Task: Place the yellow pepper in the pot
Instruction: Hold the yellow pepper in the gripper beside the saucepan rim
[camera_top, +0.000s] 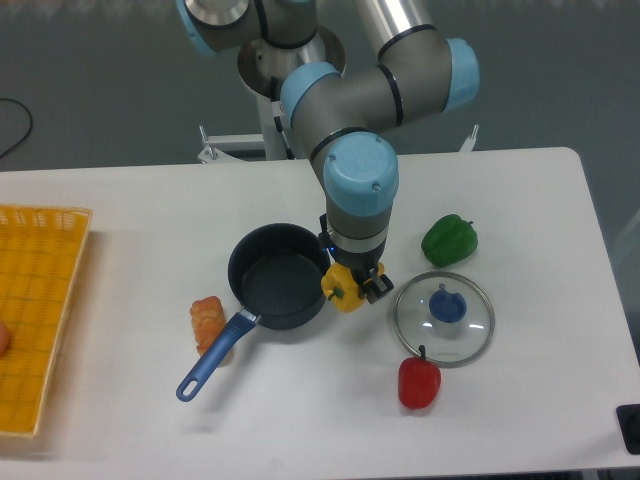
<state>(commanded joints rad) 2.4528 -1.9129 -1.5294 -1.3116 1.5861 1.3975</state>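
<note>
The yellow pepper (342, 290) is small and glossy, held between the fingers of my gripper (354, 284), which points down from the arm. It is just right of the pot's rim, partly hidden by the fingers; I cannot tell if it touches the table. The pot (279, 274) is a round dark navy saucepan, empty inside, with a bright blue handle (213, 358) running toward the front left.
A green pepper (449, 240) lies to the right. A glass lid with a blue knob (443, 317) lies right of the gripper, a red pepper (419, 382) in front of it. An orange pastry-like item (208, 321) sits by the handle. A yellow basket (35, 310) is at the left edge.
</note>
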